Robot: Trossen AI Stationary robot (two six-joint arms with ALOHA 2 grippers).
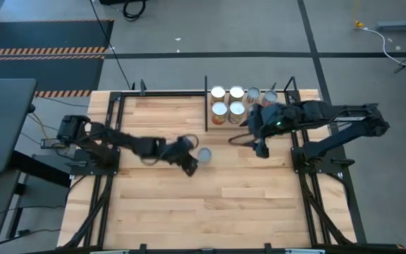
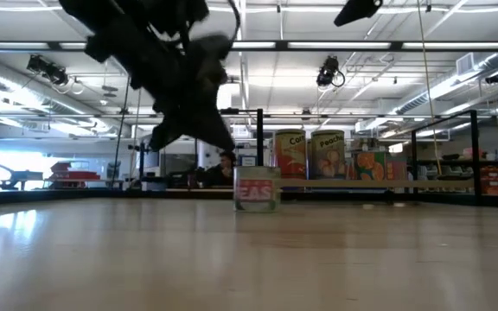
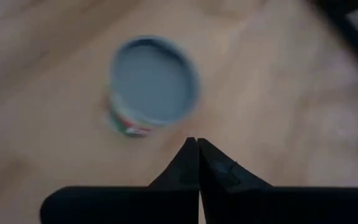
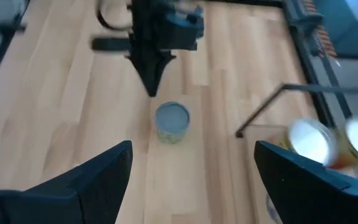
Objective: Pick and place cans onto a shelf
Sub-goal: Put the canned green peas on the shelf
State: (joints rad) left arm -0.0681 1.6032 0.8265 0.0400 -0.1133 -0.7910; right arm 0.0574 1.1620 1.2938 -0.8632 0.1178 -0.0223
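A lone can (image 1: 204, 154) with a grey round top stands upright on its base on the tabletop near the middle; it also shows in the low view (image 2: 257, 187), the left wrist view (image 3: 153, 84) and the right wrist view (image 4: 172, 121). My left gripper (image 1: 189, 164) is shut and empty, just to the can's left and near side, above the table. Several cans (image 1: 228, 104) stand on the shelf (image 1: 213, 124) at the far side. My right gripper (image 1: 259, 148) is open and empty, right of the lone can, by the shelf.
Black metal posts (image 1: 206, 92) frame the shelf. Black frame rails (image 1: 111, 141) run along the table's left and right sides. Bare wood lies toward the near edge (image 1: 210, 219).
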